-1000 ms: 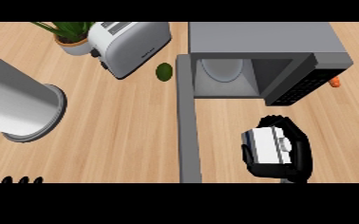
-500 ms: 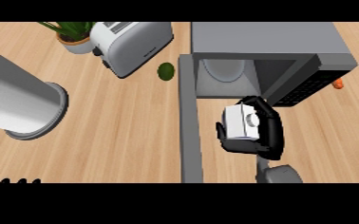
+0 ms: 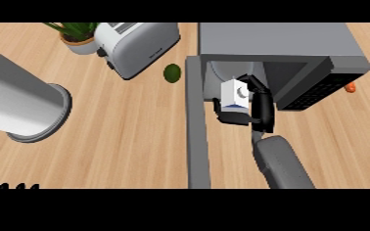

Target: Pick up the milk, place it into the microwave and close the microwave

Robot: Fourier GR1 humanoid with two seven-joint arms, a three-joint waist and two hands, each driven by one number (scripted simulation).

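R hand (image 3: 259, 103) grips milk (image 3: 236, 94) w/ blue-marked label, unreadable.

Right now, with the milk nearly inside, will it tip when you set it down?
Possibly. The milk is a boxy carton, taller than wide, so a tilted release could topple it. Its flat base should sit steady on the microwave floor. The right hand wraps it, so it seems rigid enough.

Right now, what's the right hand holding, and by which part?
The right hand holds the milk carton, fingers curled round its lower body, at the microwave opening.
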